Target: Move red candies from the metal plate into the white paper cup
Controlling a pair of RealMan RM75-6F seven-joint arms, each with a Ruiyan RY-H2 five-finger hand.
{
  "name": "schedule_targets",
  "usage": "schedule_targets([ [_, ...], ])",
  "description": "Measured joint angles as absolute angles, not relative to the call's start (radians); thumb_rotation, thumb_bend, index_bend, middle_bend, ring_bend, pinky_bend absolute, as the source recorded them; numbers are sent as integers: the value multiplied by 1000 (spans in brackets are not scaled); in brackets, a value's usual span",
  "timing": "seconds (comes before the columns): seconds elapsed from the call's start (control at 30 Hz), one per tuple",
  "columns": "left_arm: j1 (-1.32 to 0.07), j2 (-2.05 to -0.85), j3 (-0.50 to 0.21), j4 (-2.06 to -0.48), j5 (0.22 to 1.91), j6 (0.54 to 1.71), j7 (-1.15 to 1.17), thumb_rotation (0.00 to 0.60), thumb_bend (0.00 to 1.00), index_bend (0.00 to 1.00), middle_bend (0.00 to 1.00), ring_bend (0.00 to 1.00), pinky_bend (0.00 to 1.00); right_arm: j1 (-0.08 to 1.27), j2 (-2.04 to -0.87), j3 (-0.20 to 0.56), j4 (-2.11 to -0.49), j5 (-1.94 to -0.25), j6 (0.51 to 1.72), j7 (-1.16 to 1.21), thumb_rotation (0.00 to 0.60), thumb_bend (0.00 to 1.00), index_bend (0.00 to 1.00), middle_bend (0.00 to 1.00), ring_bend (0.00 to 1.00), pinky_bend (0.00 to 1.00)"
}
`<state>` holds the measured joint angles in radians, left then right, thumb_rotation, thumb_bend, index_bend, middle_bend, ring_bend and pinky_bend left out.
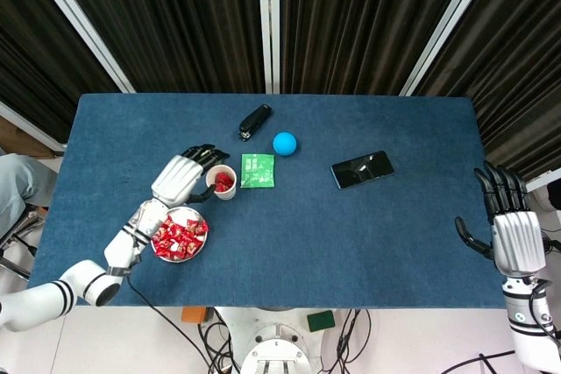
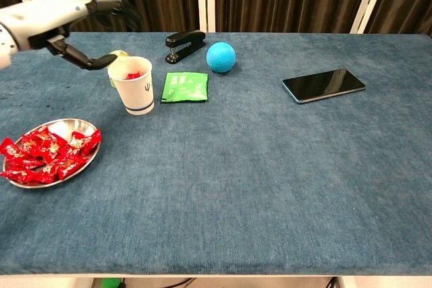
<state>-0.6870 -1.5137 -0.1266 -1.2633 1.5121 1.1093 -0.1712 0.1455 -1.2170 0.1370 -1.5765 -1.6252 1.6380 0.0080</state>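
Observation:
The metal plate holds several red candies at the near left of the blue table. The white paper cup stands just beyond it, with red candies inside. My left hand hovers just left of the cup's rim, fingers spread, nothing between them. My right hand hangs open off the table's right edge, seen only in the head view.
A green packet lies right of the cup. A black stapler and blue ball sit behind. A small green-gold ball peeks behind the cup. A phone lies mid-right.

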Motion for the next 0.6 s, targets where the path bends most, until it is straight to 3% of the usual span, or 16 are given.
schedule_targets([
  [0.2, -606, -1425, -79, -1369, 1514, 1170, -156, 600, 372, 336, 217, 118, 211, 147, -1214, 138, -1582, -1627, 1638, 7, 600, 317, 0, 0, 0, 0],
  [0.6, -389, -1334, 55, -1414, 1475, 1268, -159, 600, 368, 357, 216, 118, 212, 151, -1221, 130, -1582, -1641, 1634, 1, 600, 317, 0, 0, 0, 0],
])
